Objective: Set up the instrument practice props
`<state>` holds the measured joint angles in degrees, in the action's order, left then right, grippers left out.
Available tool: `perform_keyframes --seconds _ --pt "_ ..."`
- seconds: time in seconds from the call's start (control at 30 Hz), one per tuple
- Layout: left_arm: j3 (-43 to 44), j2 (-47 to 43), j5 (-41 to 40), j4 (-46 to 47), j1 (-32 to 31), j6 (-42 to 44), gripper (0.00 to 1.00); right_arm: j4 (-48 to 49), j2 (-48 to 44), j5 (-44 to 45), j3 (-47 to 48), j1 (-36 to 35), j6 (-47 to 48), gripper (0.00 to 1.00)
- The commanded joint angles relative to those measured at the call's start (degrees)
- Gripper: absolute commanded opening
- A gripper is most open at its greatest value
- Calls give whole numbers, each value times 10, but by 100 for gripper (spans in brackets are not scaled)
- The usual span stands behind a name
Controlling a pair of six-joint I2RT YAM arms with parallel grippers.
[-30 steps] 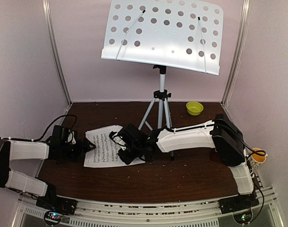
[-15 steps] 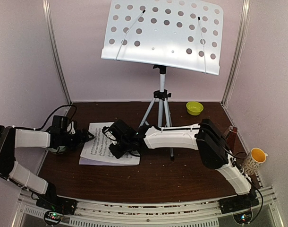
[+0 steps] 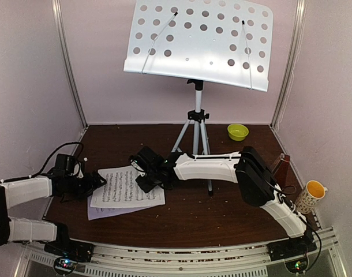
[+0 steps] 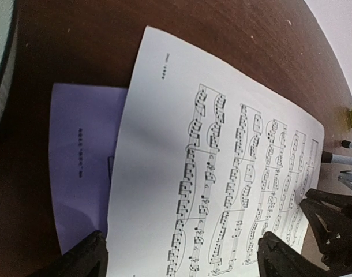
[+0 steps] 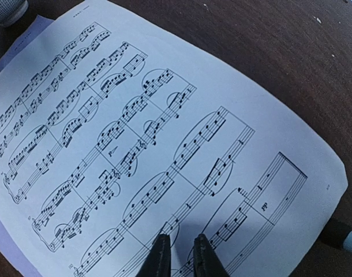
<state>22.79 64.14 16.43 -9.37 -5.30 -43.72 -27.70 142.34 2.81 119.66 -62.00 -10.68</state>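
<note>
The white perforated music-stand desk (image 3: 199, 43) sits high on its silver tripod (image 3: 194, 135) at the back. Two sheet-music pages lie flat on the table. The top page (image 3: 128, 186) (image 4: 222, 144) (image 5: 164, 133) overlaps the lower page (image 3: 101, 210) (image 4: 83, 173), which peeks out at its near left. My left gripper (image 3: 98, 182) (image 4: 184, 259) is open wide over the top page's left edge. My right gripper (image 3: 146, 182) (image 5: 182, 254) is almost shut, tips down on the top page, nothing between them. The red-brown metronome (image 3: 283, 166) stands far right, partly hidden by my right arm.
A yellow-green bowl (image 3: 238, 131) sits at the back right. A patterned mug (image 3: 313, 195) stands at the right edge beside the metronome. One tripod foot (image 5: 344, 234) rests just right of the pages. Pale walls close in the table on three sides.
The right gripper reached further left and the top page slid and turned toward the near left, uncovering the lower page. The left gripper drew back nearer and lower.
</note>
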Motion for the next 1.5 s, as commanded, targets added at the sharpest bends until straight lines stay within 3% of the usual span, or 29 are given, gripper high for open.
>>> perform_keyframes --seconds 0.0,0.27,0.63,1.07,1.47 --pt "-25 -23 -4 -3 7 -23 93 -12 6 12 10 1 -1 16" --pt "-59 -15 44 48 7 -54 86 -13 5 13 11 1 -1 16" --pt "-62 -177 -20 -150 7 -51 88 -22 6 18 11 2 -2 15" --pt "-109 -93 91 -2 7 -45 79 -24 2 19 6 3 0 15" --pt "-83 -123 133 45 7 -29 67 -26 3 16 8 3 0 14"
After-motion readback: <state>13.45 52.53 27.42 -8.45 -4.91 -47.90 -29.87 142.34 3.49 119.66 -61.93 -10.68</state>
